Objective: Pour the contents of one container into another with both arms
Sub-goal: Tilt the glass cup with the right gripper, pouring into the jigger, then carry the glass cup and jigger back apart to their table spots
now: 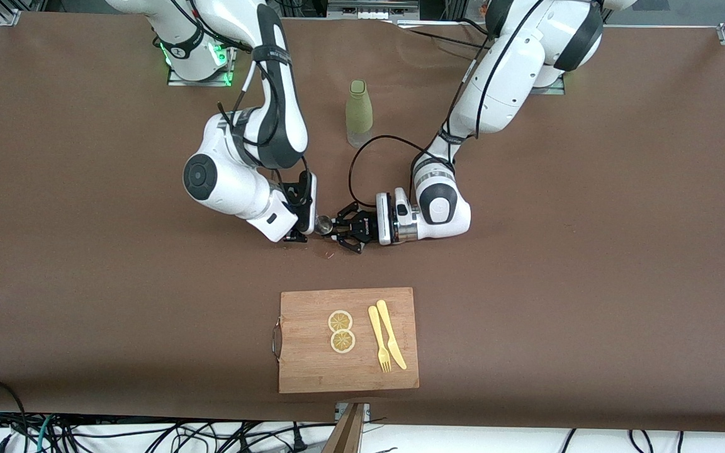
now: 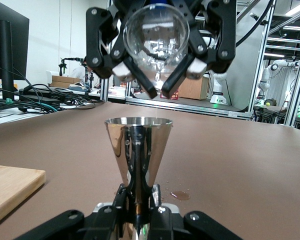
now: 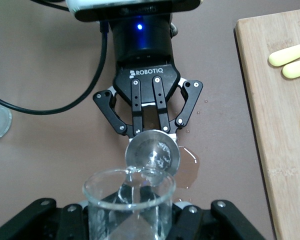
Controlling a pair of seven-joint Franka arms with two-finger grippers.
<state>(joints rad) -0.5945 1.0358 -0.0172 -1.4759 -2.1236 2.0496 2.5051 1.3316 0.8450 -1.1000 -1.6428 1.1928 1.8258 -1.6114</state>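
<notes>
My left gripper [image 1: 332, 230] is shut on the narrow waist of the steel jigger [image 1: 323, 224], which it holds upright just above the table's middle. In the left wrist view the jigger [image 2: 138, 142] rises from my left gripper [image 2: 138, 202]. The right gripper [image 2: 158, 70], above it, is shut on the clear glass tumbler [image 2: 156, 35], which tips mouth-down toward the jigger. In the right wrist view the tumbler [image 3: 129, 200] sits in my right gripper [image 3: 127, 222] with its lip over the jigger's cup [image 3: 153, 152], where clear liquid glints. The right gripper [image 1: 297, 237] nearly hides the tumbler in the front view.
A small puddle [image 3: 189, 167] lies on the brown cloth under the jigger. An olive-green bottle [image 1: 359, 113] stands nearer the arms' bases. Nearer the front camera lies a wooden cutting board [image 1: 303, 371] with two lemon slices [image 1: 341, 331] and a yellow fork and knife [image 1: 386, 336].
</notes>
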